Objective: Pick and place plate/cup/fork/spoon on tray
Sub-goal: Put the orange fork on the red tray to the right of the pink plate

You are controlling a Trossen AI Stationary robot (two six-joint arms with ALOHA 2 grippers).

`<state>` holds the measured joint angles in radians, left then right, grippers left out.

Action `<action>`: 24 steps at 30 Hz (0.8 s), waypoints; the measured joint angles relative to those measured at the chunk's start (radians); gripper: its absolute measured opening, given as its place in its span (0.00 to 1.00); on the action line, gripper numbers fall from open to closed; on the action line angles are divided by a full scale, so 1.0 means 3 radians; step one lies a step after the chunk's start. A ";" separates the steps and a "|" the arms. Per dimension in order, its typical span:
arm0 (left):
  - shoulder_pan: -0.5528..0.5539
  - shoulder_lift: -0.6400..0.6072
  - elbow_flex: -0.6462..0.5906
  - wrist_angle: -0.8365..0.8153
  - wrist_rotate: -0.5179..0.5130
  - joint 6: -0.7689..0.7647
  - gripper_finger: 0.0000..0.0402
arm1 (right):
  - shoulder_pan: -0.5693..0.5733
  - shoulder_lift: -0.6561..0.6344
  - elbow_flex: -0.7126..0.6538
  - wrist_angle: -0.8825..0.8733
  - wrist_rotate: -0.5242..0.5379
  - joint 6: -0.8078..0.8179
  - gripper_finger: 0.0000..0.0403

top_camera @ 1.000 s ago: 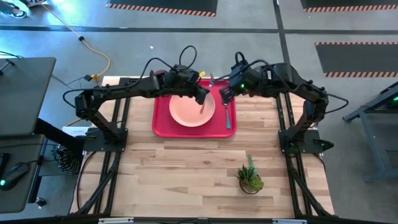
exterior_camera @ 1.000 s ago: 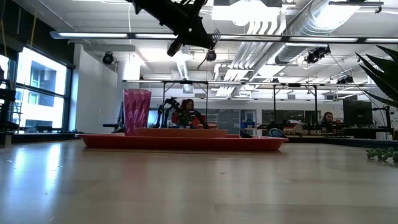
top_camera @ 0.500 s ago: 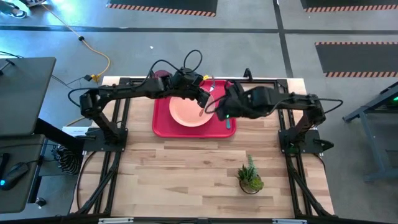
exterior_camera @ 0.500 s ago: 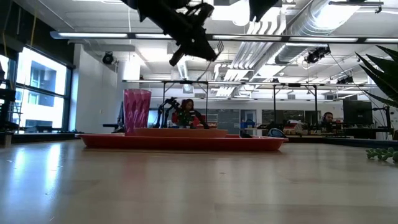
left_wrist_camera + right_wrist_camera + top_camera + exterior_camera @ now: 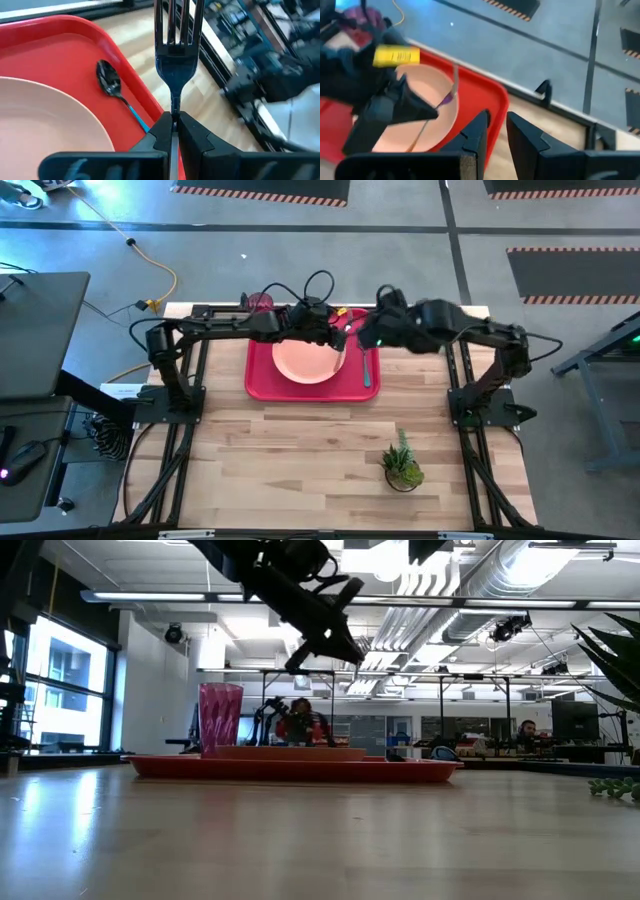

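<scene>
The red tray (image 5: pixel 262 385) lies at the table's far middle. On it are the pink plate (image 5: pixel 305 360) and, by its right rim, the teal-handled spoon (image 5: pixel 368 368), which also shows in the left wrist view (image 5: pixel 112 85). The red-pink cup (image 5: pixel 260 302) stands upright at the tray's far left corner (image 5: pixel 220 715). My left gripper (image 5: pixel 338 335) is above the tray's far right part, shut on the fork (image 5: pixel 174 60). My right gripper (image 5: pixel 364 332) hangs close beside it on its right, slightly open and empty (image 5: pixel 496 120). My left gripper pinches the fork's thin neck (image 5: pixel 173 107), just behind the tines, between its two fingertips. The fingers lie along the fork, and the tines stick out ahead of them. The orange handle (image 5: pixel 417 137) trails back under the gripper. The fork is lifted clear above the tray.
A small potted plant (image 5: pixel 402 465) stands near the table's front right. The wooden table top (image 5: pixel 300 460) in front of the tray is bare. People sit in the room beyond the table (image 5: pixel 300 725).
My left gripper has carried the fork from above the plate toward the table's right and a little down, to above the tray's far right part. My right gripper swung out over the tray toward the near side, then drew back to the far right corner.
</scene>
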<state>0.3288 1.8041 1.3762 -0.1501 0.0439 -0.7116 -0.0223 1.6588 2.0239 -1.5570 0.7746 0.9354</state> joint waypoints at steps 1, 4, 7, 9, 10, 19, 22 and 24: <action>-0.0014 0.0033 0.0001 0.0034 -0.0067 -0.0051 0.02 | -0.0044 -0.0028 0.0032 -0.0004 -0.0002 -0.0079 0.17; -0.0028 0.0106 -0.0004 0.0069 -0.0171 -0.0188 0.03 | -0.0171 -0.0092 0.0141 -0.0006 -0.0036 -0.0339 0.17; -0.0053 0.0164 -0.0003 0.0177 -0.0246 -0.0354 0.03 | -0.0282 -0.0117 0.0222 -0.0005 -0.0109 -0.0606 0.17; -0.0063 0.0194 -0.0003 0.0180 -0.0298 -0.0446 0.03 | -0.0348 -0.0126 0.0248 -0.0005 -0.0152 -0.0749 0.17; -0.0066 0.0207 -0.0003 0.0200 -0.0324 -0.0489 0.03 | -0.0373 -0.0131 0.0256 -0.0005 -0.0154 -0.0808 0.17; 0.0041 0.0228 0.0299 0.0091 -0.0362 -0.0420 0.02 | -0.0577 -0.0133 0.0257 -0.0006 -0.0312 -0.1231 0.17; 0.0078 0.0228 0.0533 -0.0135 -0.0442 -0.0291 0.02 | -0.0625 -0.0133 0.0257 -0.0006 -0.0326 -0.1319 0.17; 0.0084 0.0227 0.0637 -0.0202 -0.0528 -0.0236 0.02 | -0.0645 -0.0132 0.0257 -0.0007 -0.0327 -0.1358 0.17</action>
<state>0.3540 1.8723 1.5674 -0.2106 -0.1146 -0.7826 -0.2156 1.6192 2.1010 -1.5591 0.6765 0.5281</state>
